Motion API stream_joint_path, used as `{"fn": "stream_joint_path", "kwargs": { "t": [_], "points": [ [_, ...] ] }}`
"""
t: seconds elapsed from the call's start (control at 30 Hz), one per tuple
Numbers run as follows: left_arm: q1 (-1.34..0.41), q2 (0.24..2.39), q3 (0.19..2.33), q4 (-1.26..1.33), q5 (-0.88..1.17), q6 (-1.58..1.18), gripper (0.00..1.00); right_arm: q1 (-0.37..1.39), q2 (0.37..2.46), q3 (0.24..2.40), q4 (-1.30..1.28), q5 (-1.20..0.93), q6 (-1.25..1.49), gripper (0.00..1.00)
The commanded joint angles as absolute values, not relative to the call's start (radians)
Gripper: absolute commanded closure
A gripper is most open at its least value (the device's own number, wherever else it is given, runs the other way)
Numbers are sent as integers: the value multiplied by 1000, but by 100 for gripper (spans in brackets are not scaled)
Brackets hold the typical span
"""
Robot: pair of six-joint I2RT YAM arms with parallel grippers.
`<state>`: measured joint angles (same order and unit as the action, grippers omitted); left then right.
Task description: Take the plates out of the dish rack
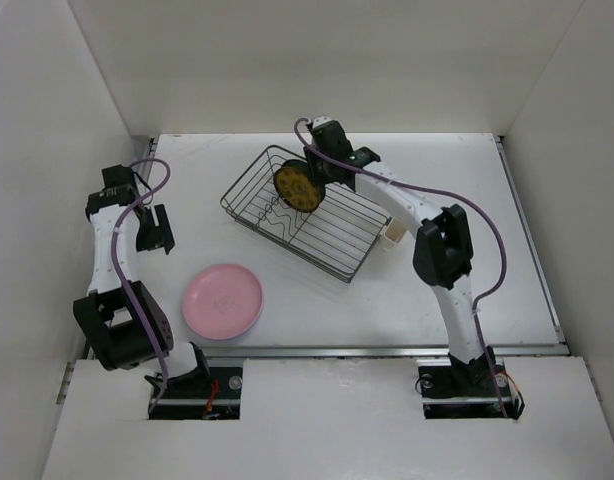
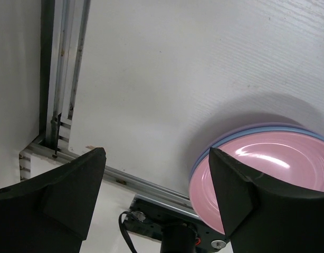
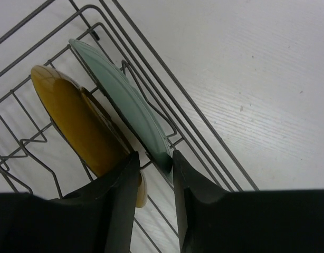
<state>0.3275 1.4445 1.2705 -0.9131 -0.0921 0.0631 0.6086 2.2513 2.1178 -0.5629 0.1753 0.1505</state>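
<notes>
The left gripper (image 2: 156, 155) is hovering with its fingers spread wide beside the pink plate (image 1: 223, 300), which is lying on the table (image 1: 467, 200). In the dish rack (image 1: 332, 245), the yellow plate (image 1: 295, 186) and the teal plate (image 3: 125, 100) are standing upright. The right gripper (image 3: 155, 154) is straddling the teal plate's rim, and I cannot tell whether it is pinching it.

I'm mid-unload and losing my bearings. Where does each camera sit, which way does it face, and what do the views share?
Top external: above and behind the bases, looking down on the table; left arm and right arm both show.
Left wrist: on the left arm, facing the table's near-left corner; open left gripper is beside the pink plate.
Right wrist: above the dish rack, looking down; right gripper fingers close together beside mustard plate and teal plate.
Shared: top external also shows the pink plate, rack and mustard plate.
</notes>
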Motion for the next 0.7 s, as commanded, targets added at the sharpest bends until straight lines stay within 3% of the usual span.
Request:
{"fn": "stream_joint_path", "kwargs": {
  "t": [0.0,0.1,0.2,0.5,0.67],
  "points": [
    [313,1443,1307,-934,-86,74,23,618,2168,2097,-509,167,160,63],
    [313,1453,1307,-934,-86,74,23,618,2145,2088,-509,193,150,57],
    [304,1453,1307,-934,-86,64,23,629,2118,2069,-509,261,137,44],
    [304,1471,1316,-934,-86,64,23,716,2040,2030,-488,267,46,45],
    [304,1471,1316,-934,-86,64,23,716,2129,2005,-454,308,22,50]
  ]
}}
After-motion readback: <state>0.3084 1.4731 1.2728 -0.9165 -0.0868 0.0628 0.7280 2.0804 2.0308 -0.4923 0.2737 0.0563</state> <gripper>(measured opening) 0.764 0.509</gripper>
